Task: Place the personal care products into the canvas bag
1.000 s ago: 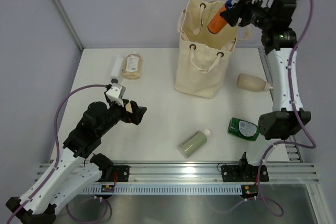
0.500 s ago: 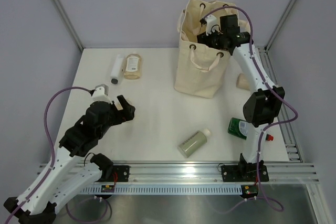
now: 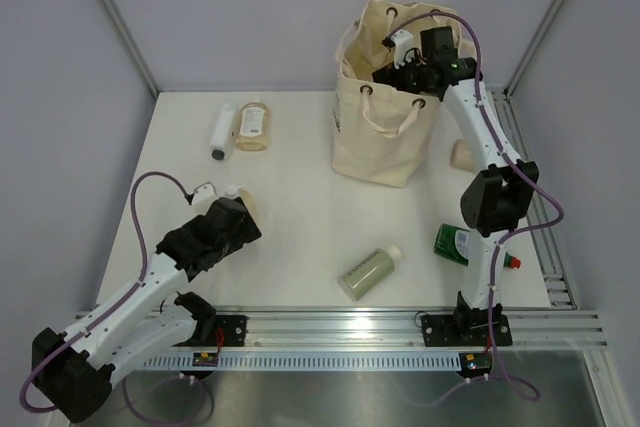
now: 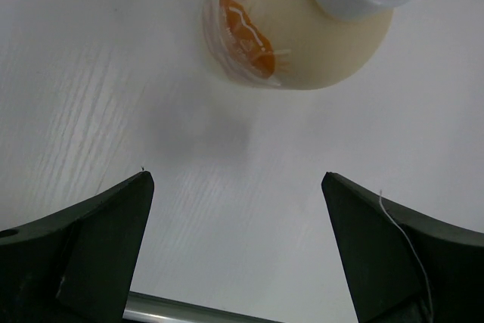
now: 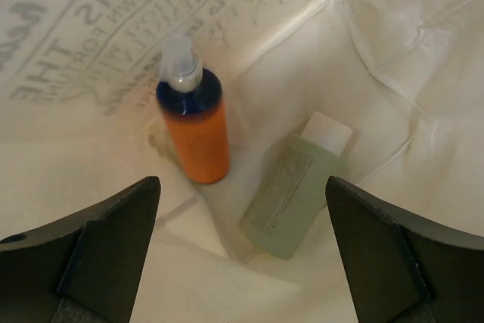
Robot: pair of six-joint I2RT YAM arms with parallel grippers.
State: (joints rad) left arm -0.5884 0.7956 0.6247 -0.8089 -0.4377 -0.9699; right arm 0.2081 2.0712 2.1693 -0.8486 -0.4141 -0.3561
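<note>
The orange bottle, which a second ago hung in the right claw above the rim of the canvas bag, now lies on the bag's floor, blue cap towards the printed wall. A pale green bottle lies just beside it. The right claw is down inside the bag's mouth with its fingers spread wide and nothing between them, so this drop looks finished and the arm is free to lift out.

Meanwhile the left arm has swung low over the table to the peach bottle. The left claw is wide open and empty. The white-capped bottle sits ahead of its fingertips, not yet between them, though from above the arm hides how near they are.

Two products are in the bag. Besides the peach one, a white tube, an amber bottle, a sage bottle, a dark green bottle and a beige bottle half hidden by the right arm lie on the table, so most of the task remains.
</note>
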